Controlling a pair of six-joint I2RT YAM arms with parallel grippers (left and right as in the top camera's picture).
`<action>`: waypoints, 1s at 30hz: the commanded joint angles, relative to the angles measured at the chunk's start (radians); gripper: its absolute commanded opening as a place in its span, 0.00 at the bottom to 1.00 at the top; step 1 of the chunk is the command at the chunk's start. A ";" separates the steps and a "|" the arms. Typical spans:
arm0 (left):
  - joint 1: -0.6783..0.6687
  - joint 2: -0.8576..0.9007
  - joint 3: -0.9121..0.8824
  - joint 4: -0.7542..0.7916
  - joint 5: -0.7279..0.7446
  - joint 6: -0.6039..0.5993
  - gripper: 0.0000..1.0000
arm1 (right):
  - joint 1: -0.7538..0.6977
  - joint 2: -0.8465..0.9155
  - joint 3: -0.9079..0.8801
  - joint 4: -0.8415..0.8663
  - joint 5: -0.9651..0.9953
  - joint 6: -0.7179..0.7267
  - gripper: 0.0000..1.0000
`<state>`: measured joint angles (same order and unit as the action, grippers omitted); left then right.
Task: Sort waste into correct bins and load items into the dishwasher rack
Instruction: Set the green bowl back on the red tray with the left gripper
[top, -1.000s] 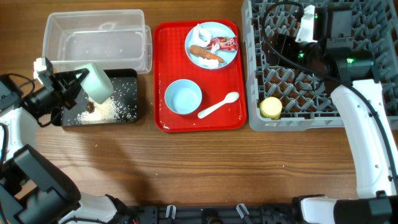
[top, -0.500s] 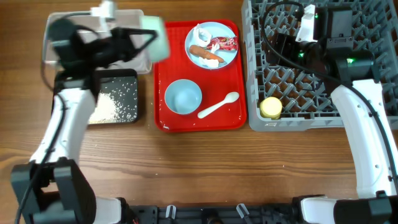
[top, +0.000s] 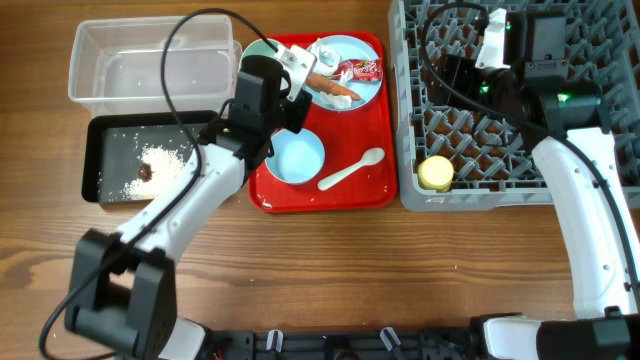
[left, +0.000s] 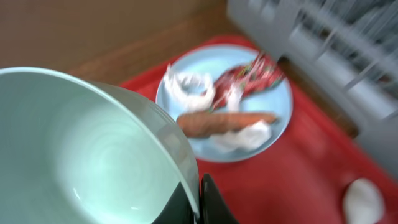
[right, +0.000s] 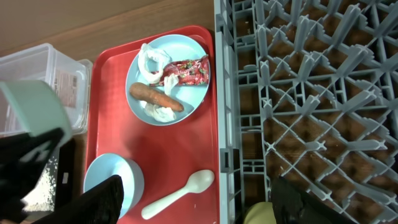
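My left gripper (left: 198, 199) is shut on the rim of the pale green bowl (left: 81, 149) and holds it above the red tray's back left (top: 258, 50). Just beyond is the light blue plate (top: 368, 90) with the red wrapper (top: 362, 69), carrot stick (top: 332, 87) and white tissue (top: 325, 50). The light blue bowl (top: 294, 157) and white spoon (top: 350, 170) lie on the tray. The black tray (top: 115, 140) holds rice (top: 165, 160) and a brown lump (top: 146, 171). My right gripper (top: 452, 75) is open and empty over the grey rack (top: 470, 150), which holds the yellow cup (top: 435, 172).
The clear tub (top: 150, 60) stands behind the black tray at the back left. The red serving tray (top: 375, 190) sits between the bins and the rack. My left arm stretches across the black tray's front right corner.
My left arm has swung right from the black tray, past the clear tub, to the red tray, carrying the pale green bowl. Rice lies in the black tray. The right arm has not moved.
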<state>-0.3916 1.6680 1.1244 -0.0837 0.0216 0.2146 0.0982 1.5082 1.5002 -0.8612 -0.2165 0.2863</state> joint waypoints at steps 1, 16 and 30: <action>0.002 0.106 0.003 -0.002 -0.041 0.071 0.04 | -0.001 0.007 -0.003 -0.013 0.005 0.005 0.77; -0.042 -0.034 0.288 -0.570 -0.031 -0.158 0.63 | -0.001 0.007 -0.003 0.015 -0.078 -0.078 0.85; 0.042 0.396 0.761 -0.719 -0.003 -0.284 0.78 | 0.037 0.006 -0.003 0.159 -0.116 -0.009 0.85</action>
<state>-0.3466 2.0712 1.8736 -0.8257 0.0051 -0.0513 0.1070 1.5089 1.4948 -0.7467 -0.3218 0.2401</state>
